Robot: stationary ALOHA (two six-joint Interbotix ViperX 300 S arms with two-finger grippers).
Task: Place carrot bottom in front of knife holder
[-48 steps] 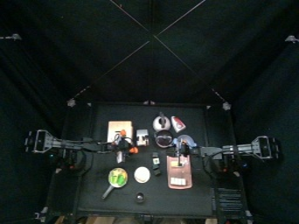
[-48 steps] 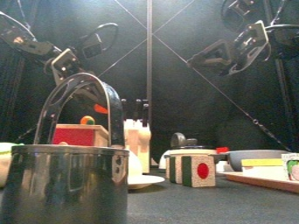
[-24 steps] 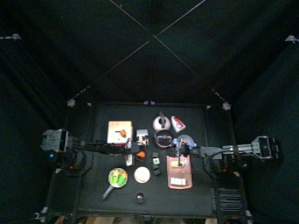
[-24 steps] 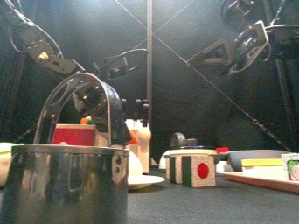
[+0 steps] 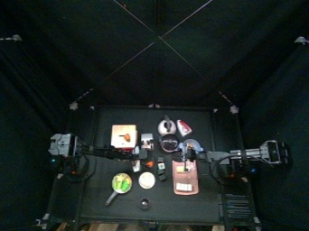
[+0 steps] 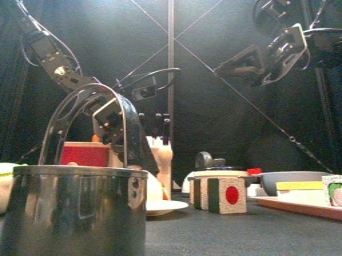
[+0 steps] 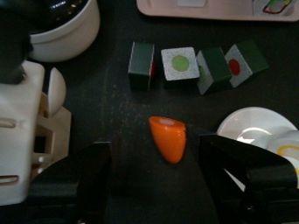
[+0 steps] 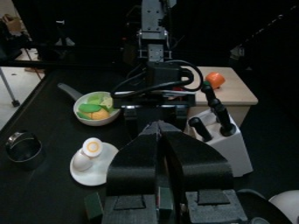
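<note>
In the left wrist view the left gripper (image 7: 158,166) holds its fingers wide apart over the dark bench (image 7: 117,105), and the carrot (image 7: 169,138) lies flat between them, touching neither finger, with bare bench all round it. Near it sit a row of small picture blocks (image 7: 197,66), a white plate (image 7: 263,131) and the pale knife holder (image 7: 33,131), each apart from the carrot. The right gripper (image 8: 163,162) hangs off the right side with its fingers closed together, empty, facing the knife holder across the bench.
</note>
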